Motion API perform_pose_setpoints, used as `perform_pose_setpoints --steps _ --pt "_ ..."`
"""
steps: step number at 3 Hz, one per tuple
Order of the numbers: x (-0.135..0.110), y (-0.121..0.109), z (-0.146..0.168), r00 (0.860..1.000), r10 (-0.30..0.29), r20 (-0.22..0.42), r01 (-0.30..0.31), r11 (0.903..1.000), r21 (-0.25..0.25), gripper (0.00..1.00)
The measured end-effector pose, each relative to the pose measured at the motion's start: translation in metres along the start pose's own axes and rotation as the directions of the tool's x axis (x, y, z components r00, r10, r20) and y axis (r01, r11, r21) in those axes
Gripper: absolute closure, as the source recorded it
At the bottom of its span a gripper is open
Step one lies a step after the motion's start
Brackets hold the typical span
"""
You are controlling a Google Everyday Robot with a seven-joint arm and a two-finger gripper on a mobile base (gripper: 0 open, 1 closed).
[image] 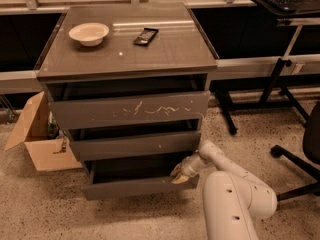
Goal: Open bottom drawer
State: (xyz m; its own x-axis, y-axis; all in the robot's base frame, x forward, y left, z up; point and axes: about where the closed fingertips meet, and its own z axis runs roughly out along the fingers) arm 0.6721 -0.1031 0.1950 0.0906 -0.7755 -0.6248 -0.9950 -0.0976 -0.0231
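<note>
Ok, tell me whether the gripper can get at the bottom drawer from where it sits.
Probably yes. The gripper is right at the top edge of the bottom drawer, near its right end, and nothing stands between them. The middle drawer sits further back, leaving room.

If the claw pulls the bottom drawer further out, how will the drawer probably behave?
The bottom drawer looks like a rigid board box, so it should slide, not flex. The claw sits at its right end, so the pull may skew it. No contents show, so probably light.
</note>
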Motion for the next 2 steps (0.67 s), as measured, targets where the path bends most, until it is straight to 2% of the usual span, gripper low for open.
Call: perform_pose_setpoints --steps 1,2 --pt "0.0 0.0 0.0 1.0 0.0 0.0 0.0 1.0 0.0 0.04" --pt "0.0 0.0 0.0 1.0 0.0 0.0 0.0 1.0 0.0 0.0"
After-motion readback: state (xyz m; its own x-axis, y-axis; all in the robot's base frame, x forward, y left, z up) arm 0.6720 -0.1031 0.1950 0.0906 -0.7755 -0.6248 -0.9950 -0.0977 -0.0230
